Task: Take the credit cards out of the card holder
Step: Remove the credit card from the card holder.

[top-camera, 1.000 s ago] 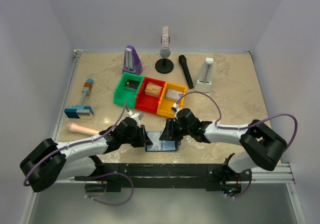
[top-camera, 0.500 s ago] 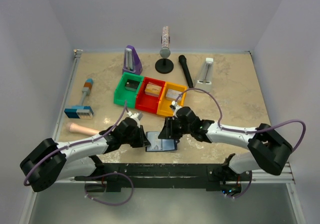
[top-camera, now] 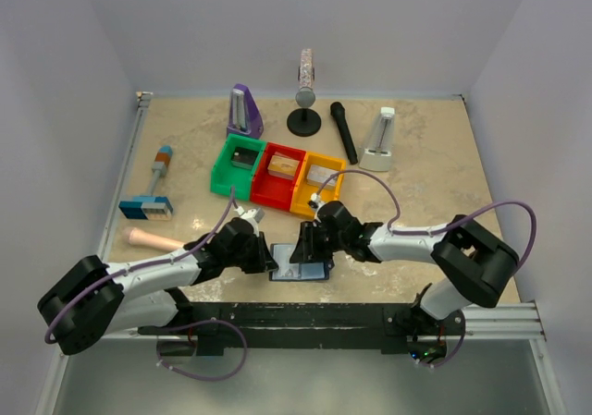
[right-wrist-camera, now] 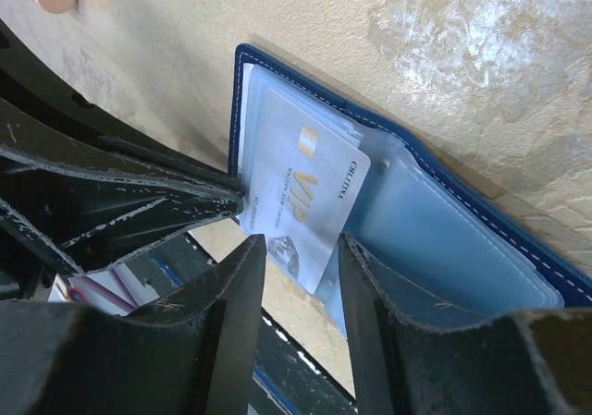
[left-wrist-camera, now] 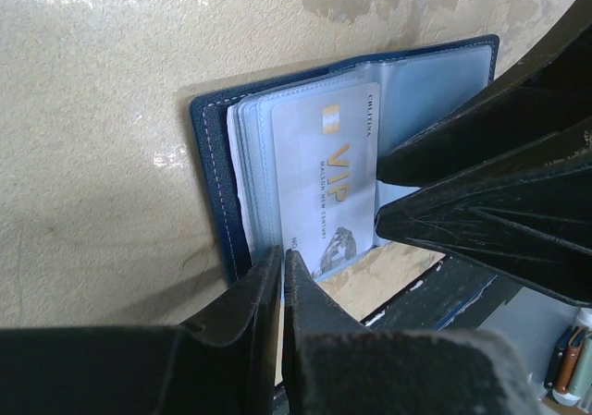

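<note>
Where both arms meet: the wallet [top-camera: 301, 269] lies flat and open on the table [top-camera: 435, 184], navy cover down, pale blue lining and clear sleeves up.
Card: one pale grey card [left-wrist-camera: 324, 184] with gold VIP lettering lies on the sleeve stack on one half of the wallet. Its long side runs along the fold. Cannot tell whether it sits inside a sleeve or on top.
Other wallet half: smooth pale blue pocket face.
Left gripper [top-camera: 274, 265]: at the wallet's outer edge on the card side. Its fingers [left-wrist-camera: 245, 313] are almost together, with only a thin slit between them. The tips sit on the wallet's edge beside the card's corner and look pinched on that edge.
Right gripper [top-camera: 301, 253]: over the wallet from the fold side. Its fingers [right-wrist-camera: 227, 332] are parted a little and the card's end shows in the gap. Tips are right at the card; cannot tell if they touch. No grip visible.
Gripper tips: facing each other across the card, close but apart.
Bins: green bin [top-camera: 231, 186], red bin [top-camera: 271, 193] and yellow bin [top-camera: 301, 204] stand in a row just beyond the wallet, on the side away from the arm bases.
Pink cylinder [top-camera: 153, 239]: left of the wallet, well apart.
Microphone [top-camera: 344, 130]: far beyond the wallet, past the bins.
</note>
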Controlling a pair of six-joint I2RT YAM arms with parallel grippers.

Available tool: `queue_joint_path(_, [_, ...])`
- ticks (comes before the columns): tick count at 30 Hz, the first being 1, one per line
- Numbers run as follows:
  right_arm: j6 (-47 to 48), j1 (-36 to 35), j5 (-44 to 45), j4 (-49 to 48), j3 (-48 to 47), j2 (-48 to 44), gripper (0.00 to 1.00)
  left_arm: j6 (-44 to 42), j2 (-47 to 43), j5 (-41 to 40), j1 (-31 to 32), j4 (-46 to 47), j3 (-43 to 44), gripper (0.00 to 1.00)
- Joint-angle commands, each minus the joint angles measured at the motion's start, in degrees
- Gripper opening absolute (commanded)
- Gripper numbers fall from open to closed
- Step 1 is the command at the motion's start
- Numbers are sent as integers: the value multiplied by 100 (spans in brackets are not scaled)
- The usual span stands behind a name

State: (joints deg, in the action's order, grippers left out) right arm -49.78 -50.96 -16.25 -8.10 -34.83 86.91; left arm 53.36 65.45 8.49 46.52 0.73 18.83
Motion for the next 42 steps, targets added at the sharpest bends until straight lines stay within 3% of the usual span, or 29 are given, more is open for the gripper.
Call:
queue_joint_path(1, [-146,-19,-106,-368,-33,62,41,-89,64,-120,-29,67,-125,10])
queue_joint_path(22, [-489,51,43,-587,275,150,40,-28,178,-260,-29,-38,-239,7])
queue_joint_path(42, [-919,209,-282,-3065,1215,255,40,16,530,-216,-29,173,-310,0])
